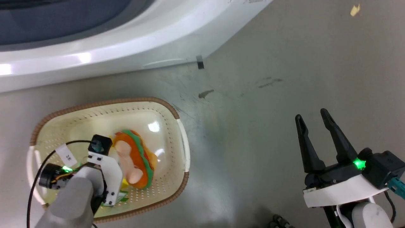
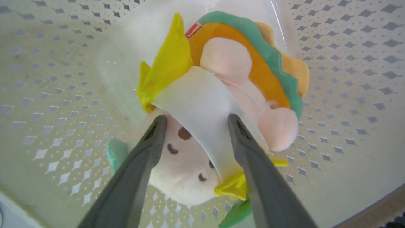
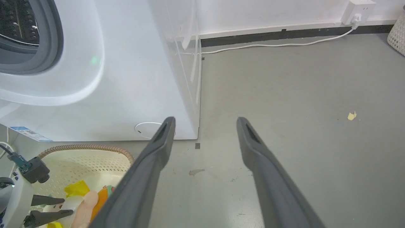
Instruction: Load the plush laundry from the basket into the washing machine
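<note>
The left gripper (image 2: 196, 118) hangs inside the cream perforated plastic basket with a brown rim (image 1: 104, 103). Its jaws are spread over the soft plush toy (image 2: 240, 72), pale face, white wrap, pink limbs, which lies ungripped on the basket's bottom. The right gripper (image 1: 311, 114) hovers wide open above the dull grey floor (image 1: 284, 79). Beyond stands the glossy white washing machine (image 1: 126, 41). By my judgement, lifting and loading all remain.

The right gripper (image 3: 205, 122) hangs with fingers spread over grey floor (image 3: 284, 142), near the washer's (image 3: 126, 79) corner. At lower left, the basket (image 3: 85, 147) holds the toy (image 3: 89, 202), with the left gripper (image 3: 65, 206) reaching in, fingers apart.
</note>
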Available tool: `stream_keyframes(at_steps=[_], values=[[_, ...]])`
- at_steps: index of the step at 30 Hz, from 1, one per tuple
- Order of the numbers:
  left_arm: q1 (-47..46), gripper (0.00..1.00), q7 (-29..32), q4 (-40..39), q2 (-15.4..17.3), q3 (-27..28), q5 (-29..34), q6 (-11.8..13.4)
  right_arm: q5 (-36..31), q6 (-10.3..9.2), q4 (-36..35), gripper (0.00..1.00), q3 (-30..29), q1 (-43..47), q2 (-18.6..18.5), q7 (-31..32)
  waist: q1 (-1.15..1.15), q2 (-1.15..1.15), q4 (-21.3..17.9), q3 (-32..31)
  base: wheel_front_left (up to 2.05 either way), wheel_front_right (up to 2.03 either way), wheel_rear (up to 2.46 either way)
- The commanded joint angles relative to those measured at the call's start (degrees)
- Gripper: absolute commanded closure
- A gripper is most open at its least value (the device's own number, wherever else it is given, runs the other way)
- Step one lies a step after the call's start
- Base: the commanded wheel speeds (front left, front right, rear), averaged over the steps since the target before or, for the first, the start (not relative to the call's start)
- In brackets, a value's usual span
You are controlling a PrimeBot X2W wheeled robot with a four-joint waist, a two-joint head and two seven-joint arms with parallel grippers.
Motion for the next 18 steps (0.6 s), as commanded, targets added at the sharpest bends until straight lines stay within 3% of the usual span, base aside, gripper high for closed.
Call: stream_keyframes(at_steps=[1,11,14,18], values=[[-1.66,0.0,0.5,1.6,0.51,-0.9,-0.79,0.21,0.73,-0.04,-0.26,0.0,0.19,-1.14,-0.06,-0.62,0.0,0.0,-0.95,1.41,0.0,0.0,0.0],[-5.84,0.0,2.16,7.39,2.08,-5.1,-1.83,-0.39,2.57,-0.05,-0.44,0.0,0.9,-2.48,-0.07,-1.82,0.0,0.0,-3.02,6.26,0.0,0.0,0.0],[-6.9,1.0,2.92,9.21,2.47,-6.19,-2.35,-0.54,2.94,-0.05,-0.48,0.0,1.0,-2.9,-0.07,-2.17,0.0,0.0,-3.44,7.55,0.0,0.0,0.0],[-8.37,1.0,2.71,11.38,3.04,-7.41,-3.29,-0.71,3.27,-0.05,-0.49,0.0,1.01,-3.43,-0.07,-2.65,-0.01,0.0,-3.71,8.98,0.0,0.0,0.0]])
